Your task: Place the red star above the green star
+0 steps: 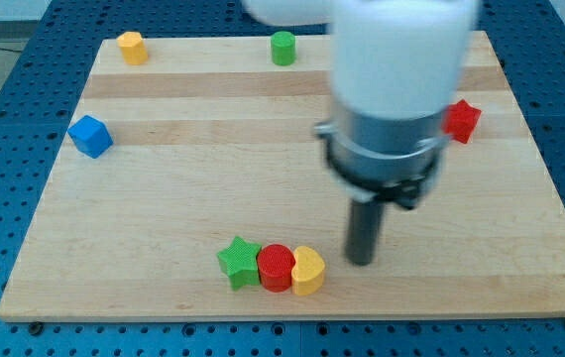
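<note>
The wooden table point(164, 188) fills nearly the whole frame, pale planks running left to right over a blue pegboard base point(5, 59) that shows around its edges. Next biggest is the arm point(394, 69), a blurred white body dropping in from the top centre-right, ending in a grey collar with the dark rod beneath it. My tip point(361, 261) sits on the table in the lower middle, just to the right of the row of three blocks and apart from them, a small gap between it and the nearest one. There is no pincer on this rig, only the rod, so there is no open or closed state to report.

Now the blocks. The blue cube point(90, 136) rests at the left edge, well apart from everything else. The red star point(461, 120) lies at the right of the frame, partly hidden behind the arm, far from the bottom row. The green star point(239, 262) sits at the lower centre, leftmost of that row, touching the red cylinder point(277, 267) beside it, which in turn touches the yellow heart-shaped block point(307, 271) on the row's right end. Up at the top left stands a yellow block point(132, 47), shape hard to make out, and at the top centre a green cylinder point(282, 48).
</note>
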